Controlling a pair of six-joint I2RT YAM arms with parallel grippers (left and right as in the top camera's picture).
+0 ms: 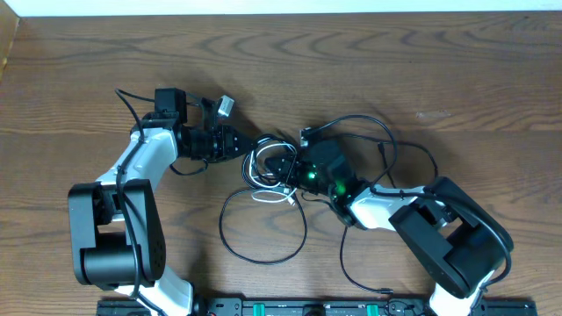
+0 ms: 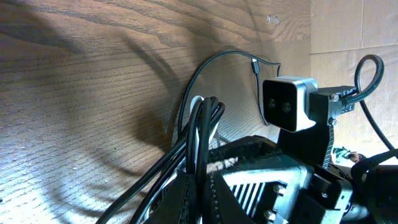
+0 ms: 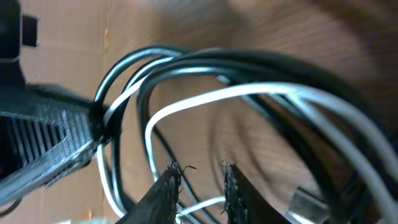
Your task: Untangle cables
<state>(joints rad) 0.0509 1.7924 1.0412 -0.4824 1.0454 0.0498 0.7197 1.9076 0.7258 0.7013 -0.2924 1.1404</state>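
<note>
Seen from overhead, my left claw and my right claw meet nose to nose at the middle of a wooden table. They sit over a small knot where a white cable is bunched with a black cable. Only the overhead view shows how far the black one spreads: one wide loop toward my base, more loops around my right arm. (The knot itself is too small there to sort out.)

My left wrist view shows what overhead hides. My left claw is closed on a bundle of black strands, which rise from between its fingers. A sliver of white runs among them, and my right wrist's camera sits just behind.

My right wrist view is blurred. White and black strands arc across above my fingertips, which stand a narrow gap apart. A white strand crosses low between them, and I cannot tell whether it is pinched.
</note>
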